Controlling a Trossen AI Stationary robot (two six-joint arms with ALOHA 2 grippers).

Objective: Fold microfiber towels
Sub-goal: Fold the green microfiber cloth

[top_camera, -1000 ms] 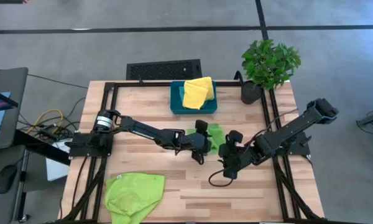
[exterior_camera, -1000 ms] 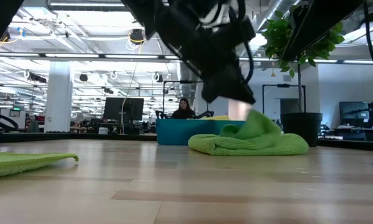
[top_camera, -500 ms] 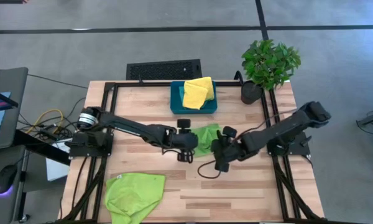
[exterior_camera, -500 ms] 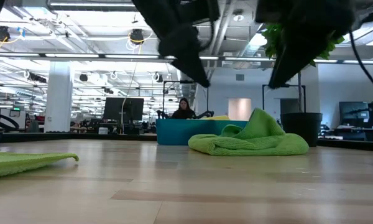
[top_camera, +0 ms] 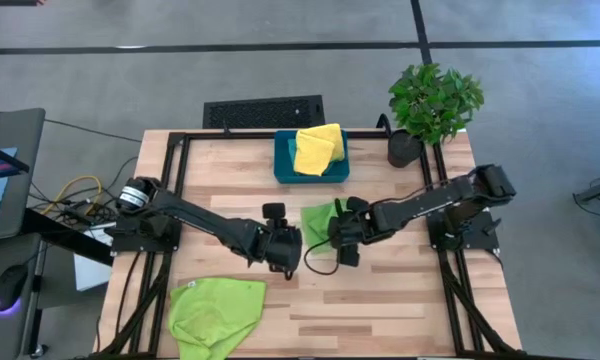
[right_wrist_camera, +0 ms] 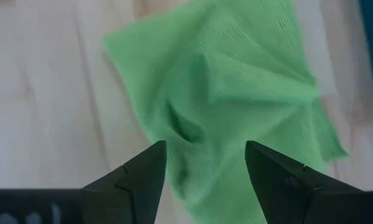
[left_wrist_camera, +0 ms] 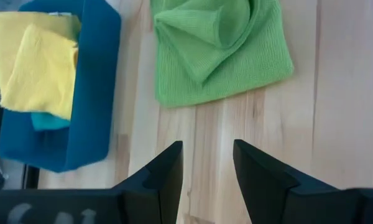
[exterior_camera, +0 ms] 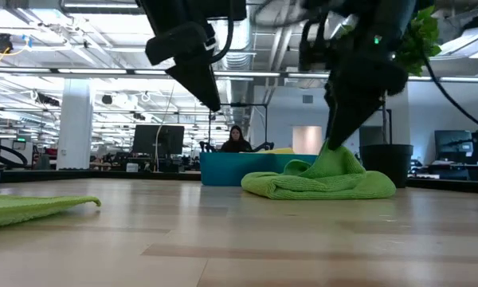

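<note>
Lying at the counter's front left, a lime green towel runs off the picture's edge. Left gripper hovers over bare wood mid-counter, fingers released and empty; it has pulled back leftward off the crumpled lime green towel since a second ago. Right gripper has moved in over that towel, fingers spread, grasping nothing. Behind, the teal bin holds a yellow towel hiding most of a teal one. No readable writing. Potted plant far right.
</note>
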